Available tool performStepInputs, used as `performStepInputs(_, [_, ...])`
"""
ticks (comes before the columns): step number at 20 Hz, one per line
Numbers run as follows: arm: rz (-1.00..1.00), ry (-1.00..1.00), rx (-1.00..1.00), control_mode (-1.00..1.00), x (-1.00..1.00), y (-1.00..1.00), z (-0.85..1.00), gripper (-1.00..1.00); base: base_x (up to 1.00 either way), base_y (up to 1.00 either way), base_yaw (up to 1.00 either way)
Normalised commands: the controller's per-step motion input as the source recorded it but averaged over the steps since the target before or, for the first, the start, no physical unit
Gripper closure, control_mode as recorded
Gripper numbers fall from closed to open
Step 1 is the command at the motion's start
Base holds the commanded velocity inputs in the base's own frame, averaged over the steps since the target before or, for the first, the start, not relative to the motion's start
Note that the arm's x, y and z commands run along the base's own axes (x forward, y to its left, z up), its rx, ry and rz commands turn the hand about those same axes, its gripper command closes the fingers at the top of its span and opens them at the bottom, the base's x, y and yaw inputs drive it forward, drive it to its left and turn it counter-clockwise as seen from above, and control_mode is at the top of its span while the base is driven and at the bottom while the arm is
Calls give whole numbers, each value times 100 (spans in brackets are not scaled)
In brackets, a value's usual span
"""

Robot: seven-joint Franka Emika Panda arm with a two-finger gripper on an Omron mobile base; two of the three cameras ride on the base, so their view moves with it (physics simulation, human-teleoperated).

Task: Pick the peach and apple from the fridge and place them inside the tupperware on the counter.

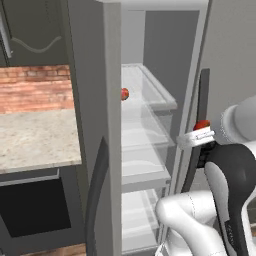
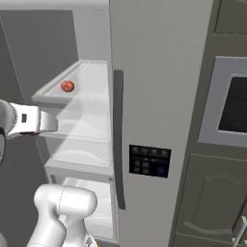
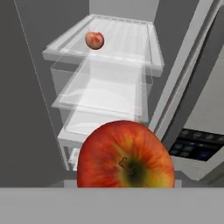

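In the left base view the gripper (image 1: 201,131) sits just outside the open fridge (image 1: 150,75) with a red apple (image 1: 201,124) peeking above it, right beside the dark door handle (image 1: 199,130), so a careless swing toward the worktop (image 1: 35,137) could probably clip that handle or the door edge and knock the fruit loose. In the right base view the peach (image 2: 67,86) sits near the front edge of the upper shelf (image 2: 91,79), still to be fetched. In the hand view the apple (image 3: 126,156) looks clamped between the gripper's jaws, but round fruit might slip. The tupperware isn't in frame, so placement can't be judged.
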Motion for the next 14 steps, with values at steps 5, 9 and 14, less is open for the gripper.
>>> performStepInputs(5, [0,0,0,100,0,0,0,100,-86,0,0])
performStepInputs(9, [0,0,0,100,0,0,0,100,-98,4,0])
performStepInputs(14, [0,0,0,100,0,0,0,100,-97,26,0])
